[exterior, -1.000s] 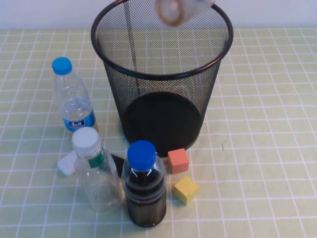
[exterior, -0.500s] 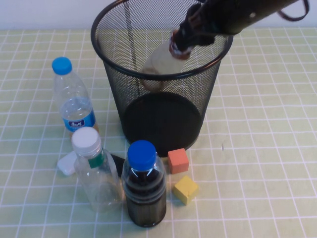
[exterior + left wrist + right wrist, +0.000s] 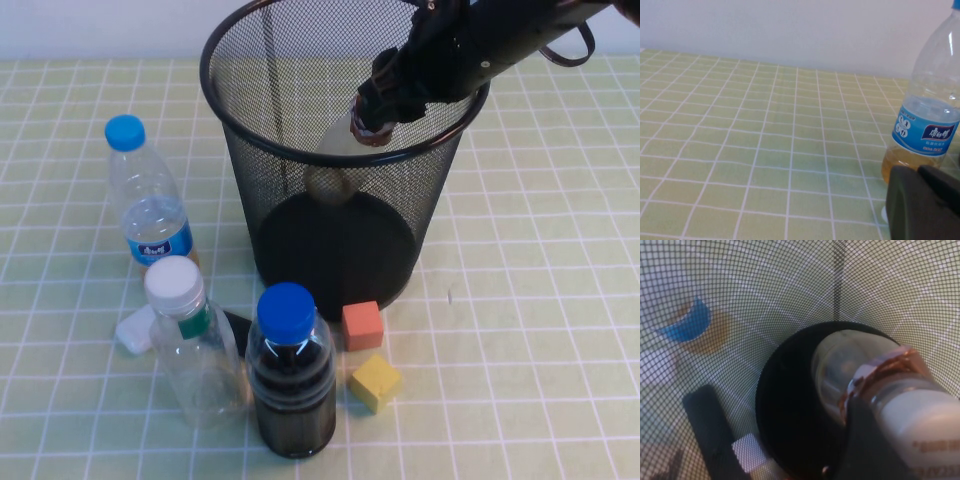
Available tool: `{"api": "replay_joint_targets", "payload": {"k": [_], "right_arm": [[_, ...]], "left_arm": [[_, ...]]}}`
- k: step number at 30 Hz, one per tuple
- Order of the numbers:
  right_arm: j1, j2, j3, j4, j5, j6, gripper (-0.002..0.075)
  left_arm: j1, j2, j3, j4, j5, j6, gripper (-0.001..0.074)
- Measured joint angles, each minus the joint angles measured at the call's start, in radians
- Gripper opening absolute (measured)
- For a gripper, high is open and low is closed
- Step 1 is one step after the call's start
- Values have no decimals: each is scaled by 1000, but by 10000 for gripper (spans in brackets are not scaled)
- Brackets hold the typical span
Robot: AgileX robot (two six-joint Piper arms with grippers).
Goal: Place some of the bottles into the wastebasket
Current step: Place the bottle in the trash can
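The black wire-mesh wastebasket [image 3: 240, 140] stands at the table's middle back. My right gripper [image 3: 385, 95] reaches over its right rim and is opening around the neck of the small clear bottle with the brown wrap [image 3: 335, 165], which hangs base-down inside the bin. In the right wrist view the bottle [image 3: 850, 365] points at the bin's black base [image 3: 785, 415]. The taller bottle with the green band [image 3: 190, 345] stands at the front left. My left gripper [image 3: 925, 205] is shut and empty, low beside the blue-label bottle [image 3: 927, 125], and out of the high view.
A blue-capped, blue-label bottle [image 3: 148, 205] stands left of the bin. A blue-capped bottle of dark liquid [image 3: 290, 380] stands in front. A red cube [image 3: 361, 325], a yellow cube [image 3: 375, 382] and a small white object [image 3: 133, 330] lie near the bin's base.
My right arm came in over the rim and lowered the small bottle deeper into the wastebasket. The bin shifted slightly to the right. The other bottles did not move.
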Motion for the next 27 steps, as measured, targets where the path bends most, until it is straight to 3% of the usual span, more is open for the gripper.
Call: {"api": "replay_joint_targets", "payload": {"k": [12,20,27], "right_arm": [[0,-43,0,-11,-6,9,326],[0,-77,0,-13,-6,10,464],[0,-141,0,-13,-3,10,454]], "left_arm": [[0,0,0,0,0,0,-4],[0,0,0,0,0,0,-4],[0,0,0,0,0,-28,-4]]}}
